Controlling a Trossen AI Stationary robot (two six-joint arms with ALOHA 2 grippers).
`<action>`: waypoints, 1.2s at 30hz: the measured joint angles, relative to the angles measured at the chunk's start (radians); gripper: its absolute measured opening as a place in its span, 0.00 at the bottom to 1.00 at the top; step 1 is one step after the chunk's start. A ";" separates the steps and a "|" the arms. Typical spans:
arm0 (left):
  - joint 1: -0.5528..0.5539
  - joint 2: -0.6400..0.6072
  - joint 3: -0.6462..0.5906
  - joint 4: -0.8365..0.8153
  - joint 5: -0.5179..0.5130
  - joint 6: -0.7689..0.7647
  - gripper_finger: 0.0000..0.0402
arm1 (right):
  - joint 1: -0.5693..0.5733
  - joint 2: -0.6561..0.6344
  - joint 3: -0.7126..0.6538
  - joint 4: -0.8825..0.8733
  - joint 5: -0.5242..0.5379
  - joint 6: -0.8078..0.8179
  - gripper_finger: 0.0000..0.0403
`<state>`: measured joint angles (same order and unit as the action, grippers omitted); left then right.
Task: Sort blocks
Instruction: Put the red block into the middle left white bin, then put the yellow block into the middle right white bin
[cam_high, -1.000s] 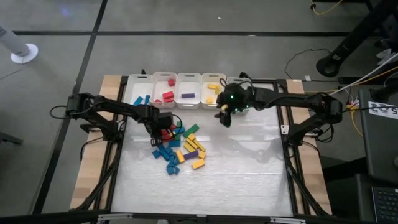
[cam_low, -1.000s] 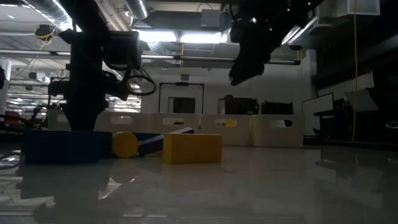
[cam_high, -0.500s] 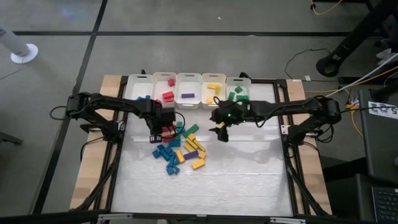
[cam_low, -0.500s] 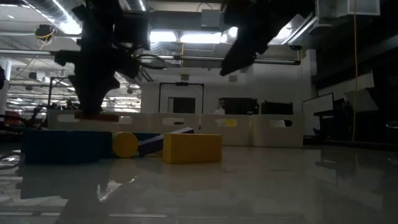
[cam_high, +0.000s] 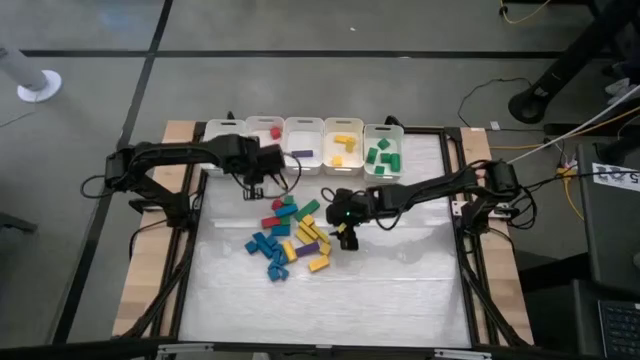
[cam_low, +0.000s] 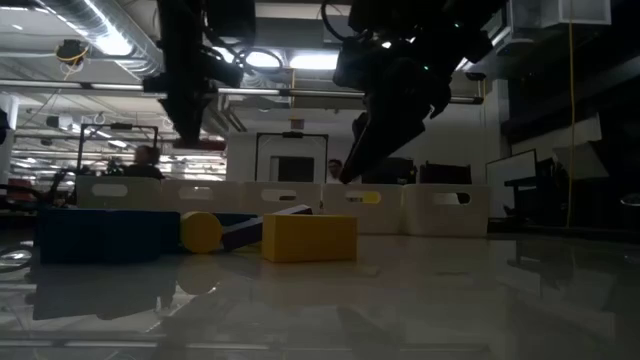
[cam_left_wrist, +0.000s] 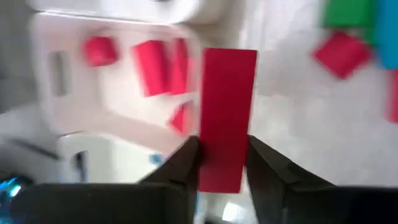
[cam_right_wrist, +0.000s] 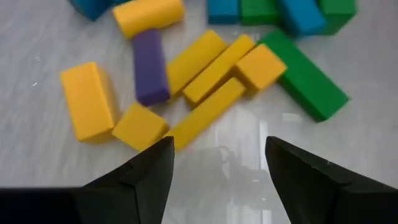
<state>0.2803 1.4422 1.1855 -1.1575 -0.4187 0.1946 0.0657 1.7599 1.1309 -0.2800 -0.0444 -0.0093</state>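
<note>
Loose blocks (cam_high: 293, 236) in red, blue, green, yellow and purple lie heaped on the white table top. My left gripper (cam_high: 263, 170) hangs at the near side of the white bin (cam_high: 264, 134) that holds red blocks, shut on a red bar (cam_left_wrist: 227, 106). My right gripper (cam_high: 345, 217) stands open just right of the heap. In the right wrist view its gripper (cam_right_wrist: 217, 165) hovers over yellow bars (cam_right_wrist: 205, 65) and a purple block (cam_right_wrist: 150, 65) and touches none of them. In the low view the right gripper (cam_low: 372, 135) hangs above the table. My left gripper pinches the red bar's two long sides (cam_left_wrist: 208, 155) between its two fingers, near one end of the bar. The fingers slant down from above and lie along the bar, whose other end sticks out past the fingertips. The bar is lifted clear of the table.
Five white bins stand in a row along the far edge: blue (cam_high: 224, 132), red, purple (cam_high: 303, 142), yellow (cam_high: 343, 145), green (cam_high: 383, 150). A yellow block (cam_low: 308, 238) and a blue one (cam_low: 100, 235) lie nearest the low camera. Bare table top (cam_high: 400, 280) lies near and right of the heap.
My left gripper has risen from the heap with the red bar, lifted it clear and carried it toward the far edge, up to the red bin. My right gripper has come away from the green bin, toward the near edge and left, sinking beside the heap, still open.
</note>
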 joint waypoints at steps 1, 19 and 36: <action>0.019 -0.001 0.002 0.010 -0.040 0.013 0.23 | 0.007 0.005 0.000 0.001 0.000 0.000 0.63; 0.282 0.008 0.000 0.263 -0.118 0.175 0.42 | 0.166 0.006 0.000 0.053 0.002 -0.101 0.63; 0.216 0.009 0.000 0.150 0.001 -0.094 0.52 | 0.197 0.125 0.001 0.269 0.007 -0.130 0.63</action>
<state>0.4963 1.4509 1.1854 -1.0072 -0.4175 0.1009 0.2626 1.8854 1.1317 -0.0107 -0.0371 -0.1394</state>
